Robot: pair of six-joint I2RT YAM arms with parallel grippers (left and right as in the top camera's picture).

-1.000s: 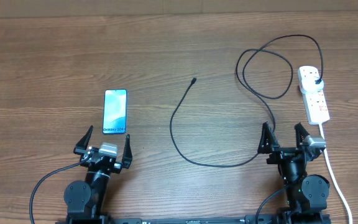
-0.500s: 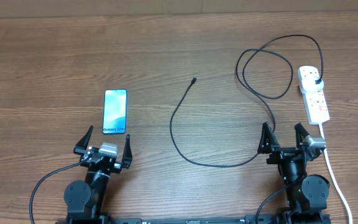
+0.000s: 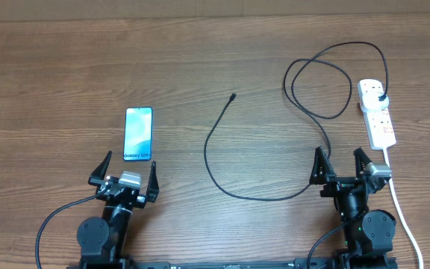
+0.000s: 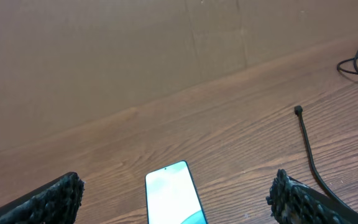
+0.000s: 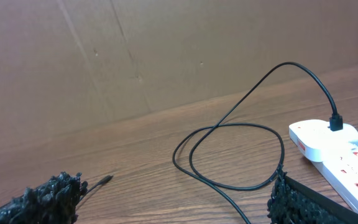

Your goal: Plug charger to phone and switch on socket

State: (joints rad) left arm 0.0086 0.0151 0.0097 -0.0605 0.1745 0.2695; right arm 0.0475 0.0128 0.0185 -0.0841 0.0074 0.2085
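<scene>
The phone (image 3: 138, 134) lies flat on the table at the left, its blue screen up; the left wrist view shows the phone (image 4: 171, 198) between the spread fingers. My left gripper (image 3: 129, 167) stands open just short of it, holding nothing. The charger (image 3: 219, 142) runs as a thin black cable from its loose tip (image 3: 233, 96) in a curve and loops to its black plug (image 3: 380, 97), which sits in the white socket (image 3: 377, 113) at the far right. My right gripper (image 3: 343, 161) is open near the socket's front end; the charger cable (image 5: 229, 158) lies ahead of it.
The socket's white cord (image 3: 402, 209) runs toward the front edge beside the right arm. A brown cardboard wall (image 4: 166, 56) stands along the far edge of the wooden table (image 3: 66, 75).
</scene>
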